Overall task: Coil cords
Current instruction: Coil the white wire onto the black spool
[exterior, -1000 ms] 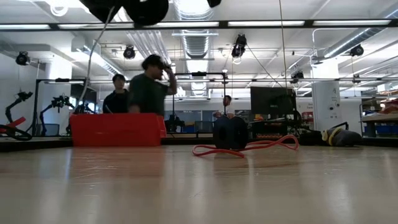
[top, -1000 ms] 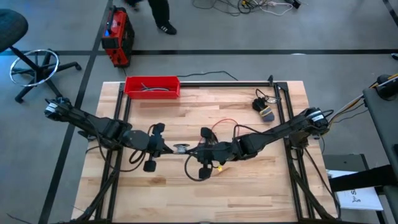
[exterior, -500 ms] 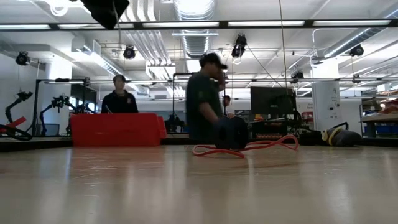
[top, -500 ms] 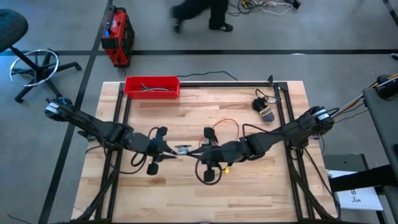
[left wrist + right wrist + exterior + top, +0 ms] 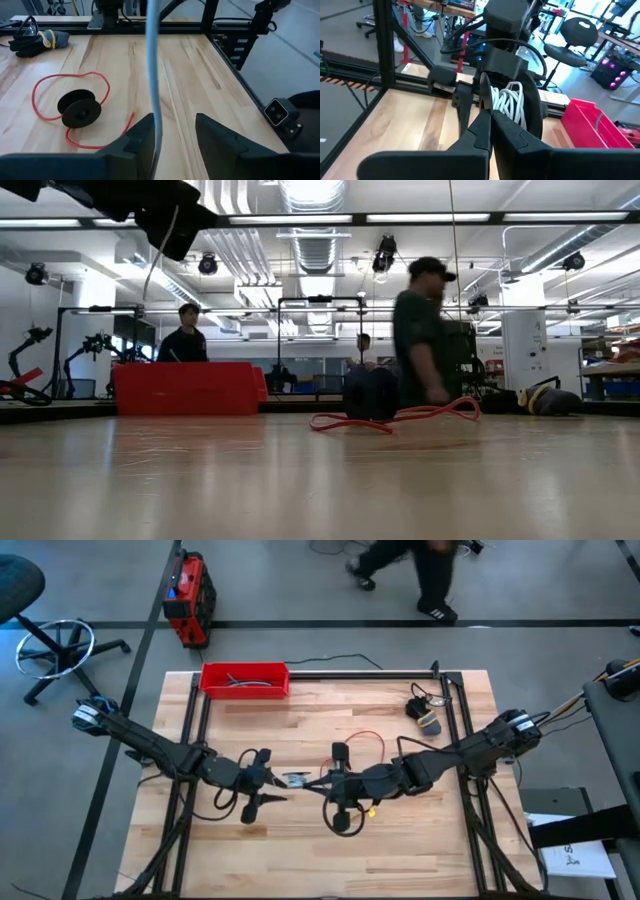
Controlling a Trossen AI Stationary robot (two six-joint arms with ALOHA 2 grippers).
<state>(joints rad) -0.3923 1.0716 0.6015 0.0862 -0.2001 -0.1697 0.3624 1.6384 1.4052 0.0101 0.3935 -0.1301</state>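
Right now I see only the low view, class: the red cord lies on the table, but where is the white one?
Observer: Off the table. The right wrist view shows the white cord bunched in loops at the right tool.
Operator: Where are both tools?
Observer: From above, the left tool and right tool face each other closely near the middle of the table.
Operator: Is the left tool open?
Observer: Yes. Its wrist view shows the fingers apart, with a white strand running up between them.

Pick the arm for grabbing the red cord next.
Left, probably. In the high view the red cord lies just beside the right hand, but that hand holds the white cord, while the left hand is farther off but open.
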